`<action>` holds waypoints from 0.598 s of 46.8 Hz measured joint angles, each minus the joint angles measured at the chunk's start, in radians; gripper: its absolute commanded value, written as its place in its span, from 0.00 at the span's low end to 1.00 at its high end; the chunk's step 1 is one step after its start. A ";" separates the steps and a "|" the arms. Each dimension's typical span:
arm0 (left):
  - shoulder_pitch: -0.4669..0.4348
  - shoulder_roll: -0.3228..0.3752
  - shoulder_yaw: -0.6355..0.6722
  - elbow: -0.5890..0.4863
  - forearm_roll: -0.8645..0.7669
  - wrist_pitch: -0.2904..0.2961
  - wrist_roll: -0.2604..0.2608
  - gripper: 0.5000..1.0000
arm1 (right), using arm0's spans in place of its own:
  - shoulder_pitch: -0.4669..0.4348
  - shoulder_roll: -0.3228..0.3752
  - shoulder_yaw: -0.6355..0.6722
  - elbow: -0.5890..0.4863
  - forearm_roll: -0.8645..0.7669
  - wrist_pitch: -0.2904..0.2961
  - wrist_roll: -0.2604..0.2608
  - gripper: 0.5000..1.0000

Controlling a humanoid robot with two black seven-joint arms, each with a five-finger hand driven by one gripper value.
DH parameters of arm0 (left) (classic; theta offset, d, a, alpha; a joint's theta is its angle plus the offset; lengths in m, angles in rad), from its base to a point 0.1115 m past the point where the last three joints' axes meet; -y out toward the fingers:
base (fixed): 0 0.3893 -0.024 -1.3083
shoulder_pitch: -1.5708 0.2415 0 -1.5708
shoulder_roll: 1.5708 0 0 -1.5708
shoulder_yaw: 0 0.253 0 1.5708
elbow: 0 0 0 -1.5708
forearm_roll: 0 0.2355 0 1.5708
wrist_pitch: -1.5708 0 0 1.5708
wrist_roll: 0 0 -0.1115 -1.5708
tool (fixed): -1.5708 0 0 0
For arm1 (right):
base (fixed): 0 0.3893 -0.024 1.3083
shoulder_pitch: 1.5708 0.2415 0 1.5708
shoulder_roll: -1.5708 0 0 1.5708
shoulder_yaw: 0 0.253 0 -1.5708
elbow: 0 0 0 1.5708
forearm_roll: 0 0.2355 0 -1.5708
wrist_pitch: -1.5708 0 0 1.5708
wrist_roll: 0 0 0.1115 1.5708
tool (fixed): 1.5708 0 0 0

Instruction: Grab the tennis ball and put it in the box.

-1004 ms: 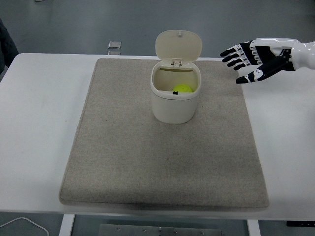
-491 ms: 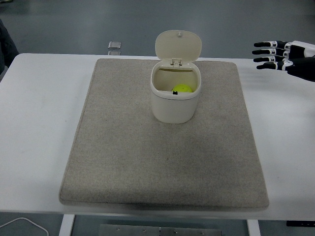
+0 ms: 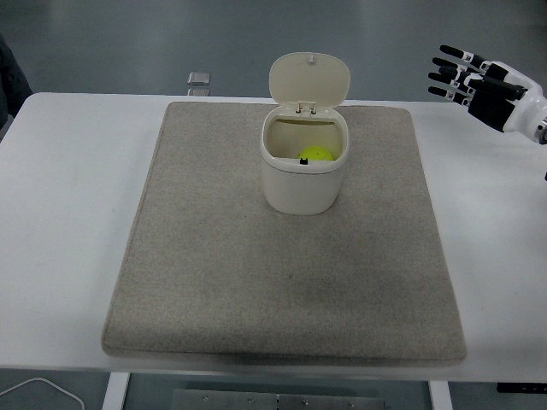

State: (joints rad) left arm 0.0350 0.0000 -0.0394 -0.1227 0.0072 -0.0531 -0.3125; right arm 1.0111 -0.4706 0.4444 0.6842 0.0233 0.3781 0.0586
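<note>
A yellow-green tennis ball [image 3: 316, 154] lies inside the cream box [image 3: 303, 184], a small bin that stands at the back middle of the grey mat [image 3: 256, 273]. Its hinged lid [image 3: 309, 79] stands open and upright behind the opening. My right hand [image 3: 466, 79] hovers at the far right edge, well away from the box, above the table's back right corner. The fingers are spread and hold nothing. The left arm does not show.
The mat lies on a white table [image 3: 60, 188]. A small grey square object [image 3: 199, 79] sits at the table's far edge, behind the mat's left half. A white cable [image 3: 34, 389] curls below the table's near left corner.
My right hand has shifted sideways near the right edge and turned. The ball and the box have not moved.
</note>
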 measured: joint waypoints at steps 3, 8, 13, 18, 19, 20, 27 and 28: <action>0.000 0.000 0.000 0.000 0.000 0.000 0.000 0.98 | -0.013 0.023 0.038 0.000 0.001 -0.011 0.000 0.82; 0.000 0.000 0.001 0.000 0.000 0.000 0.000 0.98 | -0.033 0.057 0.094 0.000 0.001 -0.043 0.000 0.82; 0.000 0.000 0.001 0.000 0.000 0.000 0.000 0.98 | -0.037 0.069 0.116 0.000 0.002 -0.087 0.000 0.82; 0.000 0.000 0.001 0.000 0.000 0.001 0.000 0.98 | -0.043 0.078 0.153 0.000 0.003 -0.127 0.000 0.82; 0.000 0.000 0.000 0.000 0.000 0.001 0.000 0.98 | -0.045 0.080 0.160 0.000 0.003 -0.132 0.000 0.82; 0.000 0.000 0.000 0.000 0.000 0.001 0.000 0.98 | -0.046 0.082 0.166 0.000 0.003 -0.137 0.000 0.82; 0.000 0.000 0.000 0.000 0.000 0.001 0.000 0.98 | -0.049 0.112 0.178 0.000 0.003 -0.159 0.000 0.82; 0.000 0.000 0.000 0.000 0.000 0.001 0.000 0.98 | -0.049 0.115 0.178 0.000 0.003 -0.162 0.000 0.82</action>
State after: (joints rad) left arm 0.0352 0.0000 -0.0393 -0.1227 0.0072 -0.0525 -0.3125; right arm 0.9620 -0.3552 0.6225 0.6841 0.0261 0.2164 0.0585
